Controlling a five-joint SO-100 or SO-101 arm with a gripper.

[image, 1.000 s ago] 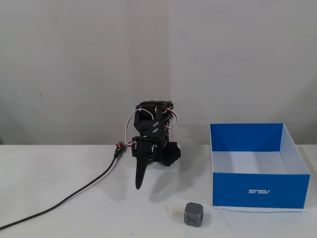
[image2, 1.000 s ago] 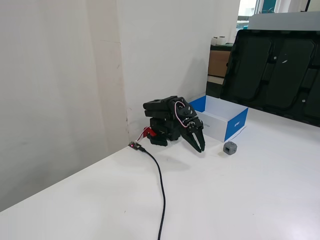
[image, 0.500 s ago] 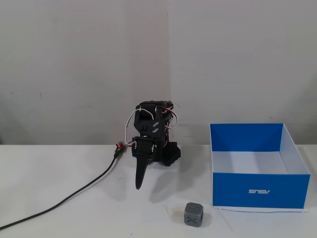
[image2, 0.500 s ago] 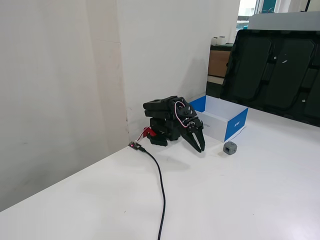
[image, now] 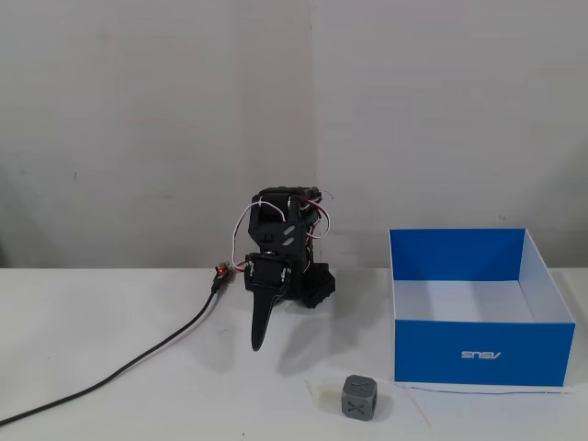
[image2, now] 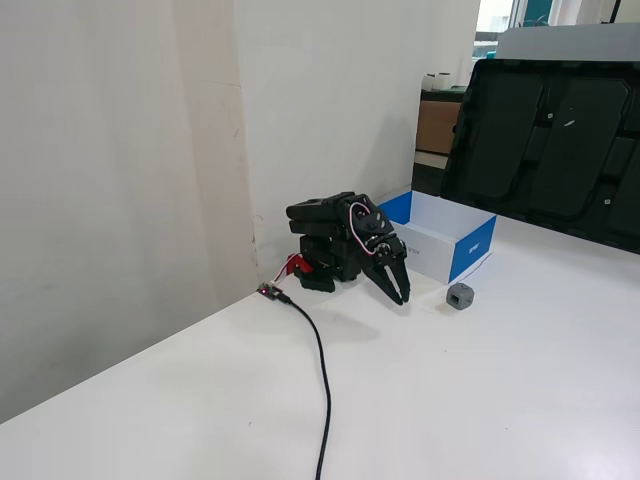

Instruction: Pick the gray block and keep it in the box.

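The tool [image2: 401,297], black plastic with its two tapered fingers closed together and empty, hangs tip-down just above the white bench [image2: 480,400], its arm folded low. The gray block [image: 359,397], a small matte cube with rounded corners and an X mark, sits on the bench just outside the box [image: 484,353], near its front corner, well apart from the tool. The glossy blue cardboard box lies open, its white interior ready to receive it.

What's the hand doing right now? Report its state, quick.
Hand: closed, fingers together, holding nothing; the gray block sits on the table apart from it, outside the box.
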